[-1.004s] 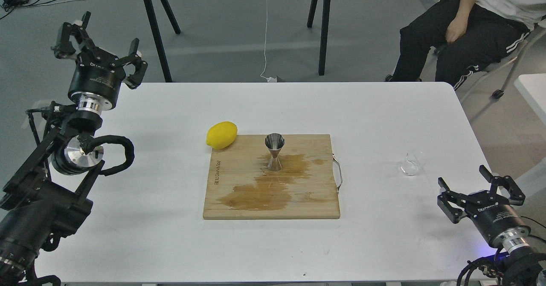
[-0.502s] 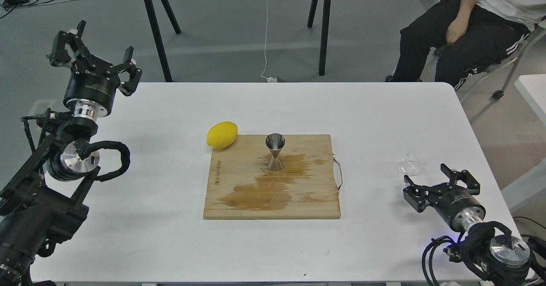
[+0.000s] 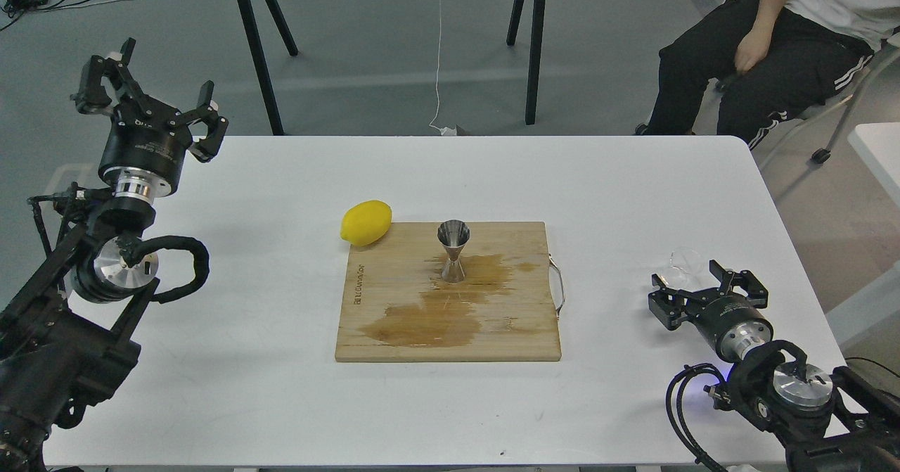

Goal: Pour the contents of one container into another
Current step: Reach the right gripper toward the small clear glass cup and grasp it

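The clear glass cup (image 3: 680, 264) stands on the white table at the right, just beyond my right gripper (image 3: 696, 288). That gripper is open, its two fingers spread to either side of the cup's near side without holding it. The steel hourglass jigger (image 3: 453, 250) stands upright on the wooden cutting board (image 3: 394, 317), whose surface is wet with dark stains. My left gripper (image 3: 144, 92) is open and raised over the table's far left corner, far from both vessels.
A yellow lemon (image 3: 365, 222) lies at the board's far left corner. The board has a metal handle (image 3: 557, 288) on its right side. A seated person (image 3: 773, 43) is beyond the table's far right. Black table legs (image 3: 531, 36) stand behind.
My right arm has moved down and left from the near right corner toward the glass cup, its open fingers now reaching the cup. My left gripper drifted slightly left.
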### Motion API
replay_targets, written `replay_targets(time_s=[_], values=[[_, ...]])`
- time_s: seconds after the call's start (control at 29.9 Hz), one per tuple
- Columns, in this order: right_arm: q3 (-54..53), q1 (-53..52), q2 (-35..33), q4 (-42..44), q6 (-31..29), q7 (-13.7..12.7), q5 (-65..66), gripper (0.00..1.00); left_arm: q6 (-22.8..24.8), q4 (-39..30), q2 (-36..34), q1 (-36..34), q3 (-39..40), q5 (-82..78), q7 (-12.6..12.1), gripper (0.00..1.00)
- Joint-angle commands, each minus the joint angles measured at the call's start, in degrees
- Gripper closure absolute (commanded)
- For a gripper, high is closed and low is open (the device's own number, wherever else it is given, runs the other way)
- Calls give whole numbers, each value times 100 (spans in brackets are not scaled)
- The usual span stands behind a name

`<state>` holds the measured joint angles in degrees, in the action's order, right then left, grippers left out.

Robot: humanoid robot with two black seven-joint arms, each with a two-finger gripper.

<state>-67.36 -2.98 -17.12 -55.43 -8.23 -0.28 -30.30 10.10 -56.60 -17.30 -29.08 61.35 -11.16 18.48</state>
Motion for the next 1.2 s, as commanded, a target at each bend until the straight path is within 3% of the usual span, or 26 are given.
replay_targets(time_s=[0.0,0.2,0.37,0.54,0.64,0.7,0.87,1.0,1.17], values=[[-40,-53,103,120,-3,-7,-2,9,0,0,-1,7,0,0,7,0],[-58,-62,147,209,-3,-7,-2,13,0,0,-10,-1,0,0,-2,0],[-58,-71,182,209,23,-16,-2,22,0,0,-10,-1,8,-18,7,0],[-31,-202,182,349,67,-16,-11,33,-8,0,-1,-1,17,0,16,0],[39,-282,191,455,102,-16,-2,48,-8,0,-36,-1,26,-18,42,0],[39,-291,191,455,102,-16,-11,52,-8,0,-124,-1,17,-18,95,0],[39,-291,182,437,15,-34,-11,55,-8,0,-221,-10,26,0,104,0],[39,-264,191,323,-47,-192,-11,57,-8,0,-239,-10,26,0,121,0],[48,-177,42,-528,32,-201,7,58,-8,-9,-300,-10,26,0,121,0]])
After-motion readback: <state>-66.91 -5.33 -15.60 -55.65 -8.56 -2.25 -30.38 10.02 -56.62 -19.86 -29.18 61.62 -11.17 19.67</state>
